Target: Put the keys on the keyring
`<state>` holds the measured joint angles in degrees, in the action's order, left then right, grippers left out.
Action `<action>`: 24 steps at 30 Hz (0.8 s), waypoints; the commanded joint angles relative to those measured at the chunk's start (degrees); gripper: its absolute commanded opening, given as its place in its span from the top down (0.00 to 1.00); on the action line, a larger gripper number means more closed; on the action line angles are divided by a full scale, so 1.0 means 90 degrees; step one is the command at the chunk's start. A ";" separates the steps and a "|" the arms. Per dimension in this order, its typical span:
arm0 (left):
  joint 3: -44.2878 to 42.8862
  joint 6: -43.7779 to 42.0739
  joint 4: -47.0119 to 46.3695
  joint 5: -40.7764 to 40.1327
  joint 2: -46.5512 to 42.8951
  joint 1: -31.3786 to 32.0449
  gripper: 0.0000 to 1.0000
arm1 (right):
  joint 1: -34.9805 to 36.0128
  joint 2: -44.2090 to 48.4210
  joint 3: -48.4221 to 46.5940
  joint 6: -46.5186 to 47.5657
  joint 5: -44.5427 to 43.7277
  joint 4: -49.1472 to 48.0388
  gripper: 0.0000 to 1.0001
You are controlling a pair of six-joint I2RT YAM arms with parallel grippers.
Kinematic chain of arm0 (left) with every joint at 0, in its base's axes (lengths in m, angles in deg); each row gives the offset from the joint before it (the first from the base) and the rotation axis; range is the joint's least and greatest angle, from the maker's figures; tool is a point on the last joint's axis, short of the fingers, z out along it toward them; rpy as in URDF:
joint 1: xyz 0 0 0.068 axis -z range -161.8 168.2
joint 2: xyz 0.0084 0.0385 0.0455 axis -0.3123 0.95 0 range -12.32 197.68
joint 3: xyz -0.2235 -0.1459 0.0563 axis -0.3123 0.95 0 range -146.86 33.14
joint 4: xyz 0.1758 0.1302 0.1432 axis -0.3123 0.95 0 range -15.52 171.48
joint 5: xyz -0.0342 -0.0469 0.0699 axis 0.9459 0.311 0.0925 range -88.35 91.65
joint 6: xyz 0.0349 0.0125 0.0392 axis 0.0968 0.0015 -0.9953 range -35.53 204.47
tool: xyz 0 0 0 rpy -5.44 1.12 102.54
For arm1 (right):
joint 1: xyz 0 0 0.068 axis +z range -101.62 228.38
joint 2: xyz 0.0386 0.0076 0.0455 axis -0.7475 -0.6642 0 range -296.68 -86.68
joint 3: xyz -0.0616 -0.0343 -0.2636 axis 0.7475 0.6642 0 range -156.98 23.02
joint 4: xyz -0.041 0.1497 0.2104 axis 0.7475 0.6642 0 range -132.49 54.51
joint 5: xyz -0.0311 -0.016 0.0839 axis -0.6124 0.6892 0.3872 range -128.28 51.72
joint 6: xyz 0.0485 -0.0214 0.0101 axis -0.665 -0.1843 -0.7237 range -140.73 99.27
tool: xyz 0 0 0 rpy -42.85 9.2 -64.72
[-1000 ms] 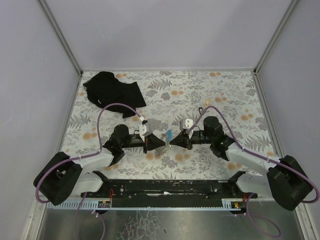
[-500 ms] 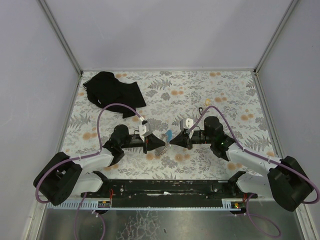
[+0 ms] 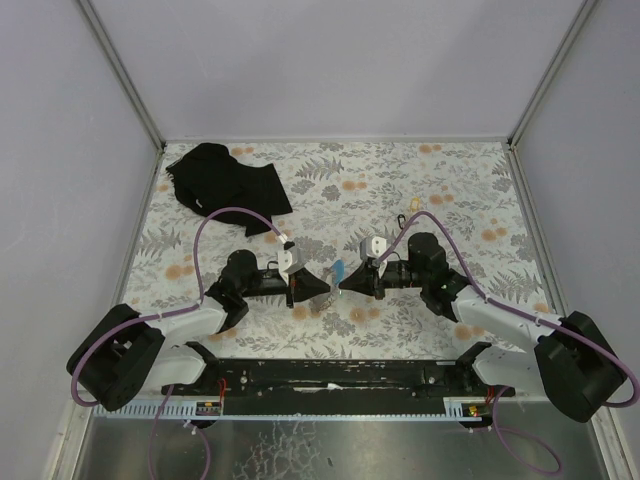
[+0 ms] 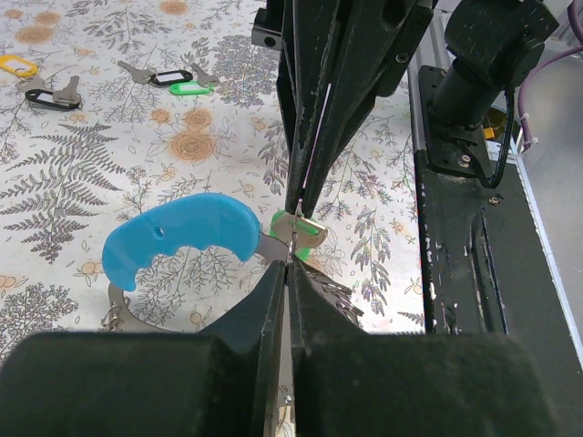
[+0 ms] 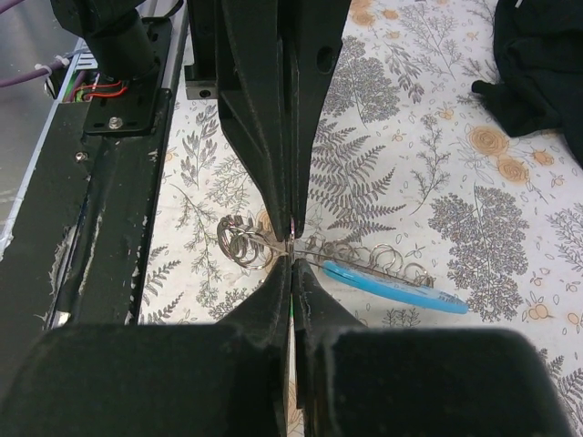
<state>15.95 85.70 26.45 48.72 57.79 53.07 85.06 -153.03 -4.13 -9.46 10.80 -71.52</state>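
While both claws meet tip to tip by the middle of the table's near edge: key-to-ring join, at risk.
Left claw pinched shut, seemingly on the keyring at its grey metal end; right claw pinched shut, seemingly on a green-tagged key. Hazards: key twisting out of so thin a grip, tips colliding, keyring dropping.

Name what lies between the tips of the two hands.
A green-tagged key and the blue keyring's metal end sit between left hand and right hand; clearest in the left wrist view.
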 commanded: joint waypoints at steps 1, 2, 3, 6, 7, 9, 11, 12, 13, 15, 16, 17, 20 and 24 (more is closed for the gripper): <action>0.0055 0.0027 -0.0534 -0.0013 -0.0079 -0.0007 1.00 | -0.0004 -0.0059 -0.0195 -0.0123 0.0156 -0.0346 1.00; 0.0055 0.0030 -0.0548 -0.0019 -0.0078 -0.0009 1.00 | -0.0004 -0.0068 -0.0203 -0.0121 0.0166 -0.0350 1.00; 0.0055 0.0041 -0.0565 -0.0024 -0.0071 -0.0009 1.00 | -0.0004 -0.0074 -0.0205 -0.0123 0.0173 -0.0353 1.00; 0.0064 0.0071 -0.0614 -0.0003 -0.0063 -0.0005 1.00 | -0.0004 -0.0081 -0.0197 -0.0145 0.0163 -0.0385 1.00; 0.0064 0.0074 -0.0613 -0.0005 -0.0065 -0.0012 1.00 | -0.0004 -0.0080 -0.0187 -0.0148 0.0155 -0.0403 1.00; 0.0072 0.0082 -0.0623 0.0008 -0.0061 -0.0008 1.00 | -0.0004 -0.0088 -0.0186 -0.0167 0.0152 -0.0425 1.00; 0.0064 0.0091 -0.0633 0.0007 -0.0065 -0.0010 1.00 | -0.0004 -0.0099 -0.0188 -0.0163 0.0161 -0.0443 1.00; 0.0064 0.0095 -0.0643 0.0005 -0.0065 -0.0007 1.00 | -0.0004 -0.0107 -0.0191 -0.0170 0.0157 -0.0445 1.00; 0.0064 0.0098 -0.0641 0.0012 -0.0054 -0.0009 1.00 | -0.0005 -0.0108 -0.0188 -0.0177 0.0161 -0.0446 1.00; 0.0064 0.0106 -0.0659 0.0016 -0.0048 0.0000 1.00 | -0.0004 -0.0103 -0.0186 -0.0185 0.0171 -0.0456 1.00; 0.0066 0.0112 -0.0659 0.0014 -0.0046 -0.0008 1.00 | -0.0004 -0.0106 -0.0186 -0.0185 0.0183 -0.0461 1.00; 0.0065 0.0115 -0.0663 0.0017 -0.0045 -0.0015 1.00 | -0.0004 -0.0108 -0.0186 -0.0187 0.0189 -0.0466 1.00; 0.0064 0.0117 -0.0673 0.0014 -0.0031 -0.0008 1.00 | -0.0004 -0.0118 -0.0195 -0.0202 0.0201 -0.0465 1.00; 0.0064 0.0123 -0.0674 0.0005 -0.0021 -0.0005 1.00 | -0.0004 -0.0114 -0.0188 -0.0195 0.0180 -0.0465 1.00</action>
<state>16.15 86.25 25.16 48.74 57.79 53.07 85.06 -153.99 -4.13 -10.71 10.88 -72.81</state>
